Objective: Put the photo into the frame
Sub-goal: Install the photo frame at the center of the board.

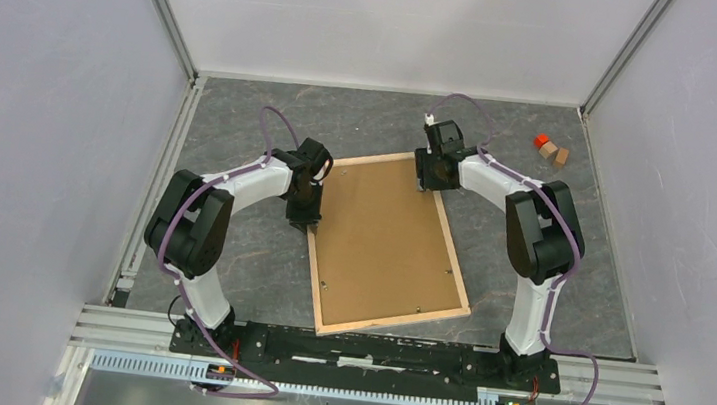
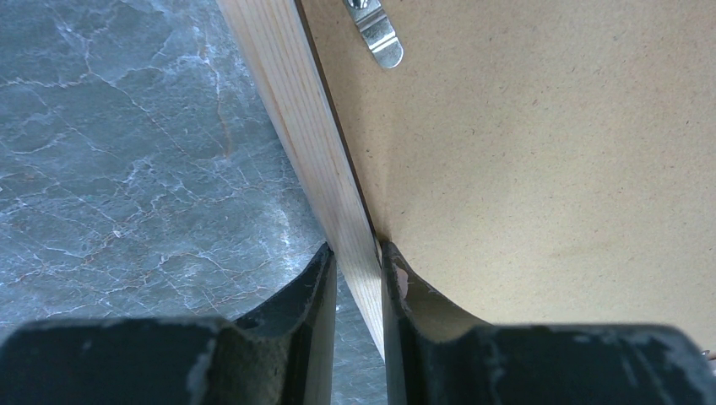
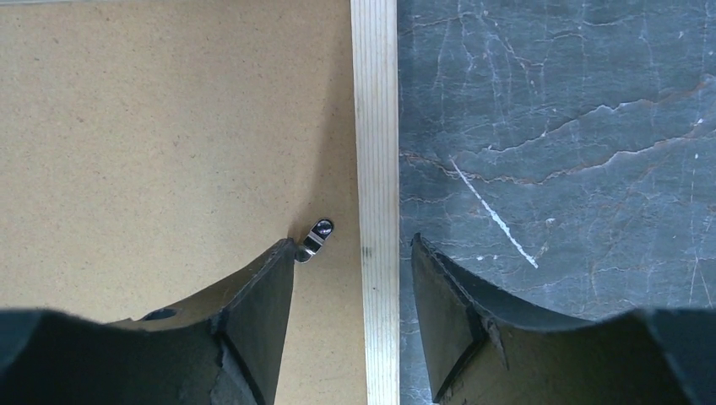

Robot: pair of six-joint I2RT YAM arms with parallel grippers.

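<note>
Frame [image 1: 392, 320]: was laid back-up on the marbled table [image 1: 258, 262], with pale rails around a brown backing board [image 1: 386, 241].
Photo: was not seen in any view.
Left gripper [image 2: 356, 253]: was clamped on the frame's left rail, near its middle.
Right gripper [image 3: 353, 249]: was held apart astride the rail at the frame's far right corner, with neither finger touching it.
Handling: the frame was judged light and stiff but thin-railed, so best taken by opposite rails and kept level.
Views: metal turn clips [image 3: 317, 236] and finger contact were shown best by the wrist cameras. The frame's whole outline was shown only from above.
</note>
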